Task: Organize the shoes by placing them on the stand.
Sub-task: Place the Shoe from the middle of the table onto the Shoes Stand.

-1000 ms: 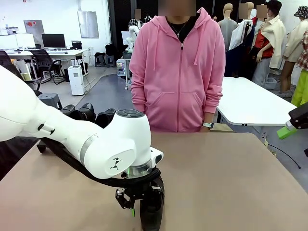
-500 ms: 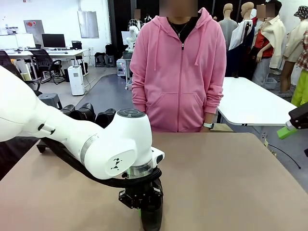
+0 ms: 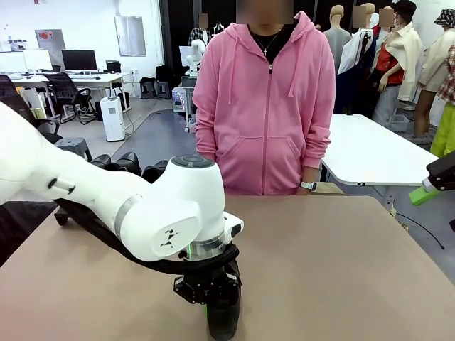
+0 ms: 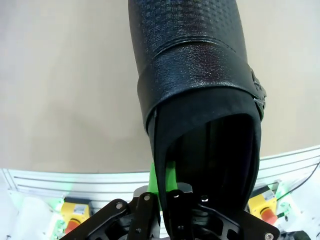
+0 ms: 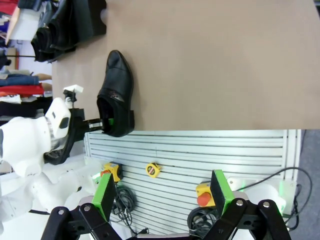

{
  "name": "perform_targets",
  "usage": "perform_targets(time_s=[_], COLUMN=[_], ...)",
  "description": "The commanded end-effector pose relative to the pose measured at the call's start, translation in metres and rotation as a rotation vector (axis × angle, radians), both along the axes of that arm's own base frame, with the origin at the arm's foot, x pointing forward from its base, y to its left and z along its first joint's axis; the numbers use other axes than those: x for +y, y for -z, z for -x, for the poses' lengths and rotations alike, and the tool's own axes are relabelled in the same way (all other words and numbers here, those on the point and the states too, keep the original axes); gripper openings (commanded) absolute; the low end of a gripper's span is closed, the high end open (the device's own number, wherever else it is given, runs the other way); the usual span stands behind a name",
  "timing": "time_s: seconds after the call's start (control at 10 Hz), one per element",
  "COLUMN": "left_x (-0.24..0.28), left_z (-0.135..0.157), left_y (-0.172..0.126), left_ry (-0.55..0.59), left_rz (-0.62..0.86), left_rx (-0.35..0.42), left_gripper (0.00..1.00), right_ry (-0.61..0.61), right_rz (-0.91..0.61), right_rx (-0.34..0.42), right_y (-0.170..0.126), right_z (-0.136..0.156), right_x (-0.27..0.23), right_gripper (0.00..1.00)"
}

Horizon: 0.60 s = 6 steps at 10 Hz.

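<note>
A glossy black shoe (image 3: 225, 316) stands on the tan table (image 3: 334, 263) near its front edge, heel toward me. My left gripper (image 3: 206, 293) is shut on it, one green pad (image 4: 163, 184) outside the shoe's (image 4: 200, 85) heel collar and the other finger inside the opening. From the right wrist view the same shoe (image 5: 118, 92) lies by the table edge with the left gripper (image 5: 102, 122) at its heel. Three more shoes (image 3: 128, 165) sit on the black stand (image 5: 92, 15) at the far left, largely hidden by my left arm. My right gripper (image 5: 162, 195) is open, off the table's right side (image 3: 426, 192).
A person in a pink hoodie (image 3: 266, 106) stands at the far edge, hands down. The table's middle and right are bare. Below the front edge are an aluminium frame (image 5: 210, 150), a yellow tape measure (image 5: 152, 170) and stop buttons (image 5: 204, 196).
My left gripper's jaws have closed on the shoe's heel collar. The arm has shifted only slightly; the right arm has not moved.
</note>
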<state>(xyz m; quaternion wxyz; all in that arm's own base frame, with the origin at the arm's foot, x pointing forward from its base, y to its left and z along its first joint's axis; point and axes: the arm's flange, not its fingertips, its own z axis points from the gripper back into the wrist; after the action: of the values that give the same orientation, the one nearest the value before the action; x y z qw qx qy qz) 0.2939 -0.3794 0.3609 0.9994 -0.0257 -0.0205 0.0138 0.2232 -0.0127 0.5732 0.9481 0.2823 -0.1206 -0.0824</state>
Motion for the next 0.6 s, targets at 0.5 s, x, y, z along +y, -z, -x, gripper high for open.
perform_targets(time_s=[0.5], left_x=[0.071], left_z=[0.052], left_y=[-0.101], left_ry=[-0.003], left_rz=[0.089], left_rx=[-0.590], left_gripper=[0.00], right_ry=[-0.025], right_rz=[-0.022], right_rx=[-0.015], right_y=[-0.003], right_z=[0.000], right_x=[-0.001], right_gripper=[1.00])
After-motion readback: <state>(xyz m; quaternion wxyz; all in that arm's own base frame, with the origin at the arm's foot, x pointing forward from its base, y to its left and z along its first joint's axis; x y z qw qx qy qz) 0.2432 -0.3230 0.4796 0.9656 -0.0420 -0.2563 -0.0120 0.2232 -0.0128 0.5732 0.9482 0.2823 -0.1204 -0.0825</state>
